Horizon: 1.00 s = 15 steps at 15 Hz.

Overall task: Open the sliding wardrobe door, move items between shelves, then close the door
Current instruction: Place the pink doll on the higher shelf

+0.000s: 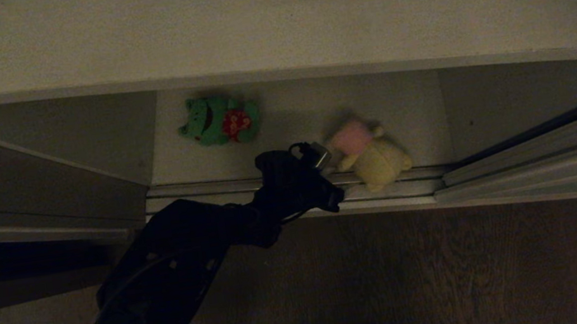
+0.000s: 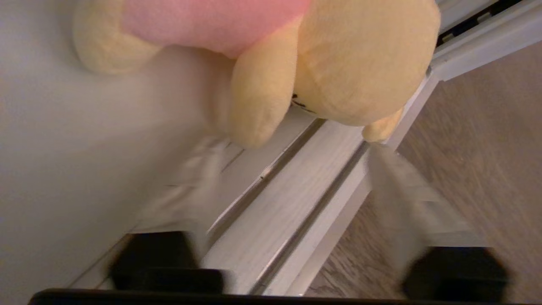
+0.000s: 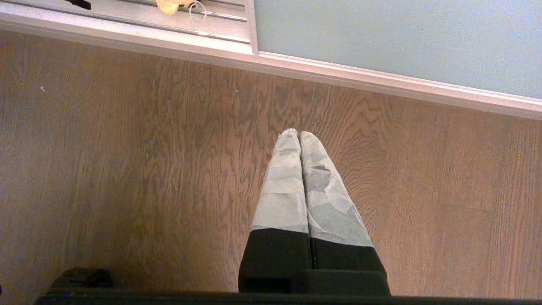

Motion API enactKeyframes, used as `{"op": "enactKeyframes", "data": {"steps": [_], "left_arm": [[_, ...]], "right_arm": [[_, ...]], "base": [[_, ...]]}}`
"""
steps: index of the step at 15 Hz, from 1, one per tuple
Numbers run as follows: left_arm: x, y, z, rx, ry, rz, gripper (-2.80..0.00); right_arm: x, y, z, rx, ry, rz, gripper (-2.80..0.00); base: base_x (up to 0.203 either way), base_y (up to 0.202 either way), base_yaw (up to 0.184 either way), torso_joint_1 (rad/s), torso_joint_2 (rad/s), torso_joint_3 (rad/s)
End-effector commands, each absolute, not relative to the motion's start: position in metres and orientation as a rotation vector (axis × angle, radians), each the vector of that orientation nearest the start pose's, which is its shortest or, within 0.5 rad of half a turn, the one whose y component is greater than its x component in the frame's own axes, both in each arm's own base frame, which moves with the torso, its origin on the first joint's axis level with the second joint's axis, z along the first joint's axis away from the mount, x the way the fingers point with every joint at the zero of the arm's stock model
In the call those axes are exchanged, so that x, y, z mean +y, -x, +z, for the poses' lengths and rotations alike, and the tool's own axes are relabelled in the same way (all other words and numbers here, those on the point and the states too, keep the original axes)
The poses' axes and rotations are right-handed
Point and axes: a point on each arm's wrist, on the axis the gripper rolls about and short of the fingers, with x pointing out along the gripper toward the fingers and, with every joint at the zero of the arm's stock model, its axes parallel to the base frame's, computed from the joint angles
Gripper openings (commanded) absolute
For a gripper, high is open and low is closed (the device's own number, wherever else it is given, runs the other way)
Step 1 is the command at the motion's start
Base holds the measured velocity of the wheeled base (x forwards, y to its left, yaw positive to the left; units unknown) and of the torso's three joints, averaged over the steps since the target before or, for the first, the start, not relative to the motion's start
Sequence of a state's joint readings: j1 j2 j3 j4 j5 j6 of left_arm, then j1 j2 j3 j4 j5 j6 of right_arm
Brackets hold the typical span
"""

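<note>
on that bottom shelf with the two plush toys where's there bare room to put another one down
The bottom shelf has bare board between the green toy and the cream-yellow toy, and more right of the yellow one, toward the sliding door. The upper shelf is mostly bare too. It is crowded at the front edge, where the left gripper reaches the yellow toy lying onto the floor track.

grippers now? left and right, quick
Left gripper: open, fingers either side of the cream-yellow plush toy at the floor track, not yet gripping it.
Right gripper: shut, empty, pointing at the wooden floor.
</note>
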<state>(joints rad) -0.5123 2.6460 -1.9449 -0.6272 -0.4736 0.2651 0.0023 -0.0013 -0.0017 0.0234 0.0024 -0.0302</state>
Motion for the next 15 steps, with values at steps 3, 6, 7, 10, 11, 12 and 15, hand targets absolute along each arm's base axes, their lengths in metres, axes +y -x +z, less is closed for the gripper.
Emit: {"op": "enactKeyframes", "data": {"steps": [3, 6, 7, 10, 11, 12, 15], "left_arm": [[-0.276, -0.471, 0.081, -0.066, -0.247, -0.988, -2.80], [-0.273, -0.472, 0.085, -0.079, -0.246, -0.983, -2.80], [-0.273, -0.472, 0.087, -0.085, -0.246, -0.982, -2.80], [-0.273, -0.471, 0.096, -0.122, -0.238, -0.967, -2.80], [-0.272, -0.471, 0.103, -0.145, -0.215, -0.937, -2.80], [-0.271, -0.471, 0.105, -0.145, -0.201, -0.928, -2.80], [-0.265, -0.473, 0.114, -0.163, -0.169, -0.905, -2.80]], "right_arm": [[0.000, 0.023, 0.074, 0.020, 0.031, 0.006, -2.80], [0.000, 0.023, 0.073, 0.021, 0.031, 0.006, -2.80], [0.000, 0.023, 0.074, 0.020, 0.031, 0.006, -2.80], [0.000, 0.023, 0.073, 0.021, 0.031, 0.006, -2.80], [0.000, 0.023, 0.073, 0.021, 0.031, 0.006, -2.80], [0.000, 0.023, 0.074, 0.020, 0.031, 0.006, -2.80], [0.000, 0.023, 0.074, 0.020, 0.031, 0.006, -2.80]], "base": [[0.000, 0.000, 0.000, 0.000, 0.00, 0.000], [0.000, 0.000, 0.000, 0.000, 0.00, 0.000], [0.000, 0.000, 0.000, 0.000, 0.00, 0.000], [0.000, 0.000, 0.000, 0.000, 0.00, 0.000], [0.000, 0.000, 0.000, 0.000, 0.00, 0.000], [0.000, 0.000, 0.000, 0.000, 0.00, 0.000], [0.000, 0.000, 0.000, 0.000, 0.00, 0.000]]}}
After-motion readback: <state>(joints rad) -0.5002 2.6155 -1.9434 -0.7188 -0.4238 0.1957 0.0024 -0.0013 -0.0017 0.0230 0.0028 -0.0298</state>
